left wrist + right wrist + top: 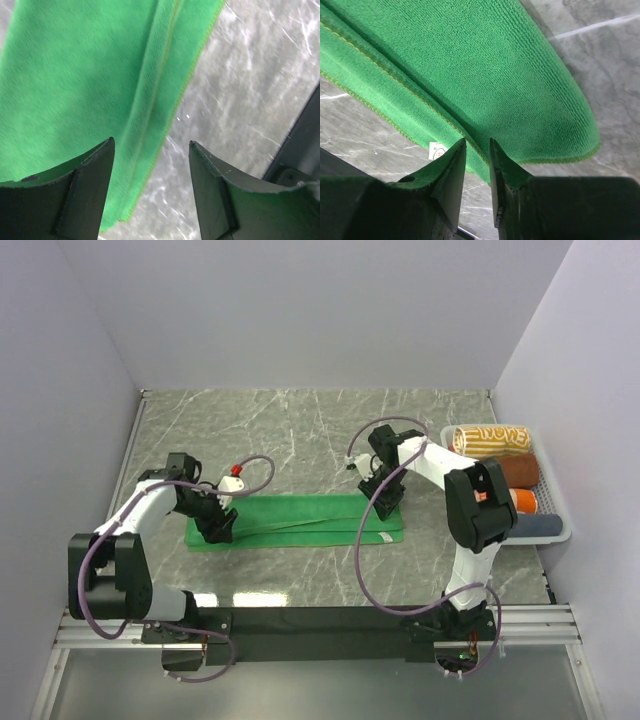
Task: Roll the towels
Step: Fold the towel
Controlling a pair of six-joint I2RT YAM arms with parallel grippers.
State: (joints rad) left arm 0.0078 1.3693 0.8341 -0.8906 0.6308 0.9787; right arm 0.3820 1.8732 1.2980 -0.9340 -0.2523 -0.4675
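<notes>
Mostly done, we judge: four rolls sit in the basket at the table's right edge (yellow-striped nearest the back edge, then brown, orange-and-white, and blue-grey nearest the front). One is left: the green towel, lying mid-table, closer to the front edge than the back, folded into a long flat strip running left to right. It has no turn of a roll in it yet. All the rolling of this one remains, plus, we'd guess, setting it in with the others.

The left gripper is at the strip's left end. Its fingers are spread wide over the hemmed long edge and hold nothing. The right gripper is at the right end, with its fingers nearly pressed together and only a slit between them. The tips sit right at the hem, just beside the white tag. Whether they nip any cloth we cannot tell.

In the way: the right cable, purple, loops down across the strip's right part. It could drag or catch the cloth once a roll travels along. The left cable arcs just off the towel's far edge, not touching it. The basket stands well apart from the towel, so it should not obstruct the rolling itself.
</notes>
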